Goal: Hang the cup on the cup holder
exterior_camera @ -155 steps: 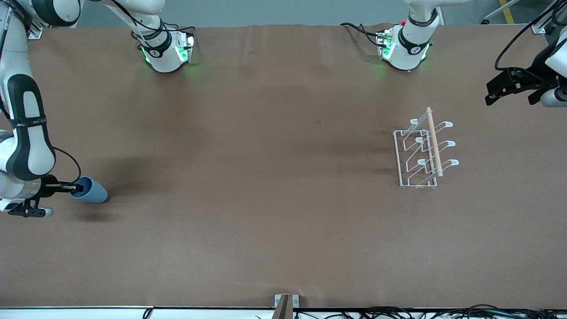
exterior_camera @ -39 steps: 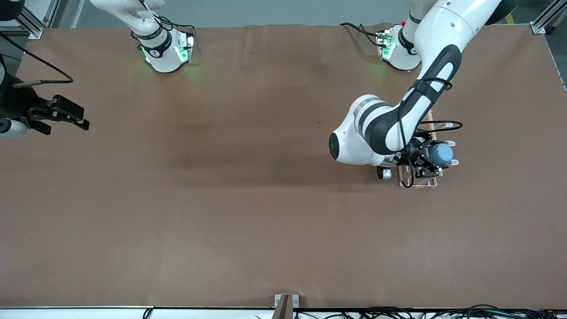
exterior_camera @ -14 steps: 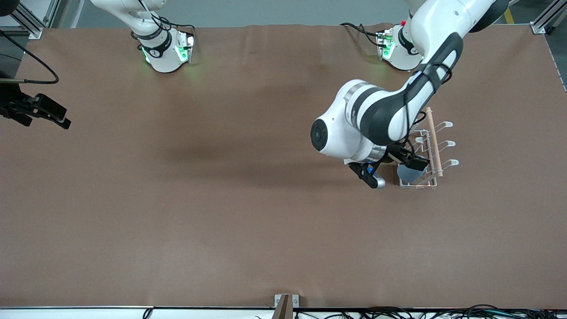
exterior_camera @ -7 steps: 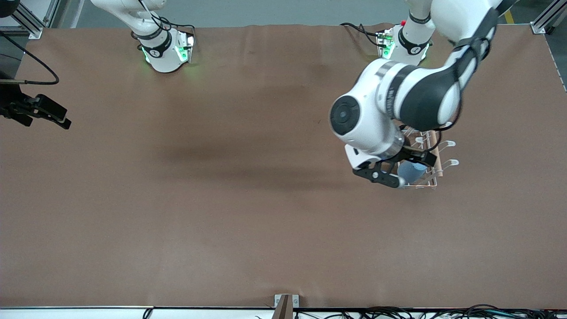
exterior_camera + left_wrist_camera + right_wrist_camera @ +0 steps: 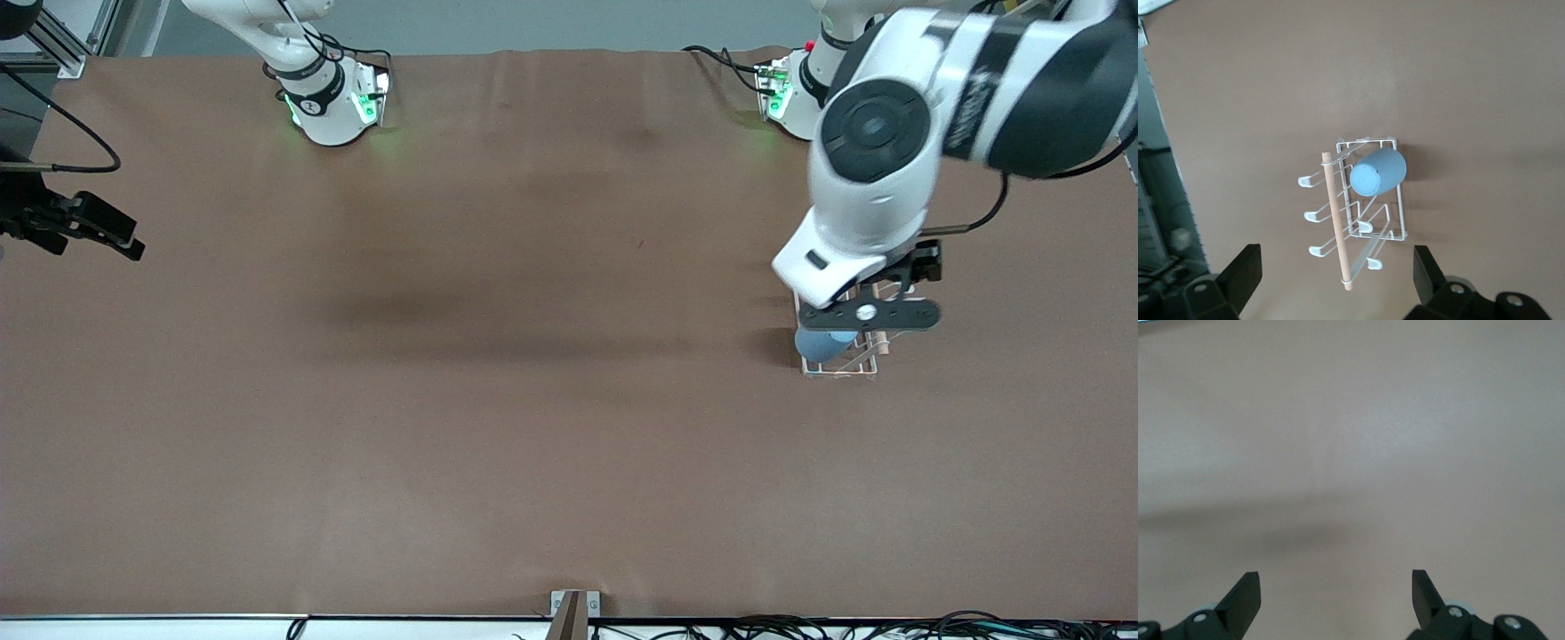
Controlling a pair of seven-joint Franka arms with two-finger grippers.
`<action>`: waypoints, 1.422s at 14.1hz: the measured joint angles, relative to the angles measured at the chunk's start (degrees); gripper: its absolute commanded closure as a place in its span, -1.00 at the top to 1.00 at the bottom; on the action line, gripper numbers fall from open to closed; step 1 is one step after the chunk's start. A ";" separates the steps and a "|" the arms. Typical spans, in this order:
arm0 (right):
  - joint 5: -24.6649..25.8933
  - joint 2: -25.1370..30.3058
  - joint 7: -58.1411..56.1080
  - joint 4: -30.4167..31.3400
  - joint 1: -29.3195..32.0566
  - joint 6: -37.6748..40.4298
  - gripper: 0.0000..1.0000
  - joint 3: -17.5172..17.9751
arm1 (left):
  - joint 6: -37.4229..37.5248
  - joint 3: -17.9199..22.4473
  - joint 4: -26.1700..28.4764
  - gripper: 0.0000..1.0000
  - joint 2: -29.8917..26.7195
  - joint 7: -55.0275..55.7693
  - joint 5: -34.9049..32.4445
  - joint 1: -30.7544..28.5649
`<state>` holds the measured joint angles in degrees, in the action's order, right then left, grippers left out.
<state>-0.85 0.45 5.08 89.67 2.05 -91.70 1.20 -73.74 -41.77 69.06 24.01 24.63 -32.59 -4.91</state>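
The light-blue cup hangs upside down on a prong of the white wire cup holder, at the rack's end nearer the front camera. In the left wrist view the cup sits over one prong, and the cup holder shows whole with its wooden rod. My left gripper is open and empty, high in the air over the rack. My right gripper is open and empty and waits at the right arm's end of the table; its wrist view shows only bare table.
The brown table cover carries nothing else. The two arm bases stand along the edge farthest from the front camera. Cables lie along the nearest edge.
My right arm has risen and moved. The cup now hangs on the prong. The left arm has moved over the rack.
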 measured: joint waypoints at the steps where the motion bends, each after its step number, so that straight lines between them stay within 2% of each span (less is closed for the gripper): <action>1: 0.00 -0.06 -0.01 0.00 0.01 0.03 1.00 -0.01 | -0.53 0.00 0.00 1.00 -1.29 0.08 2.32 -1.61; 6: 0.00 -0.23 -0.06 0.02 0.03 0.14 1.00 -0.04 | -2.02 0.78 -0.01 1.00 -5.66 0.04 12.34 -8.07; 8: 0.00 -0.24 -0.10 0.04 0.03 0.17 1.00 -0.04 | -2.96 6.02 0.18 1.00 -8.83 0.05 17.84 -6.89; 10: 0.03 -0.26 -0.27 0.04 0.03 0.18 1.00 -0.05 | -3.03 13.83 0.86 1.00 -12.49 -1.23 22.93 -3.84; 12: 0.06 -0.28 -1.23 0.05 0.04 0.20 1.00 -0.06 | -3.03 20.84 2.24 1.00 -15.53 -4.09 25.77 -0.93; 15: 0.09 -0.34 -1.55 0.09 0.06 0.21 1.00 -0.09 | -3.24 28.55 5.95 1.00 -19.42 -7.85 30.15 0.74; 17: 0.11 -0.54 -1.55 0.12 0.21 0.21 1.00 -0.15 | -3.79 32.55 9.93 1.00 -22.23 -12.29 31.77 0.70; 20: 0.12 -0.98 -1.55 0.12 0.46 0.12 1.00 -0.24 | -6.81 34.12 17.42 1.00 -26.69 -15.74 32.14 0.71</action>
<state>-0.73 -0.53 3.53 89.79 2.51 -91.58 0.96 -80.55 -7.65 86.48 -2.68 8.89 -0.45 -4.20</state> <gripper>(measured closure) 0.000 0.000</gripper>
